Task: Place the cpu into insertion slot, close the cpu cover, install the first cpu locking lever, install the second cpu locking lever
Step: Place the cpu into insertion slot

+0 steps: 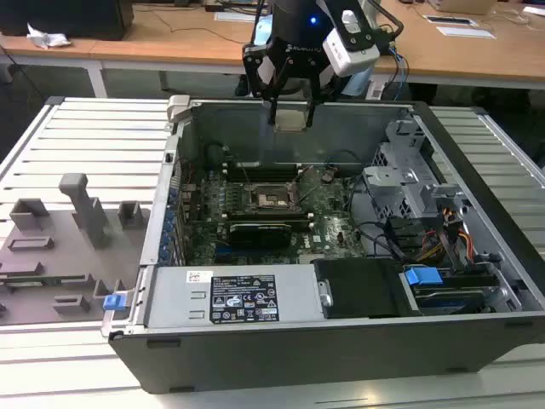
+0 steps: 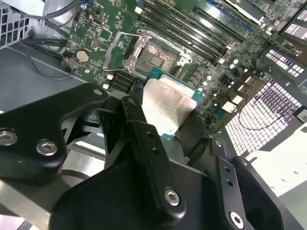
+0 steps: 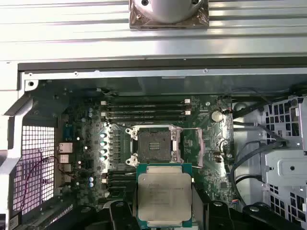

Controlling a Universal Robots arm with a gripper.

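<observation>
Black jointed metal pincer point(image 2: 165, 109) pinches the flat square cpu point(image 3: 164, 194), matte silver top, green rim, held above the dark square insertion slot point(image 3: 153, 145) at the middle of the green motherboard point(image 3: 96, 143).

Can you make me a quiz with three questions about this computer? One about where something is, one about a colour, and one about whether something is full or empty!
1. Where is the cpu?
A. lying on the ribbed grey table
B. held in the gripper's fingers above the motherboard
C. on the wooden desk

2. What colour is the motherboard?
A. green
B. red
C. white

3. How is the insertion slot?
A. filled with a chip
B. empty
C. hidden under a cloth

Answers:
1 B: the fingers grip the chip's sides in both wrist views.
2 A: the board looks green in every view.
3 B: its bare dark recess shows in the first wrist view.
</observation>
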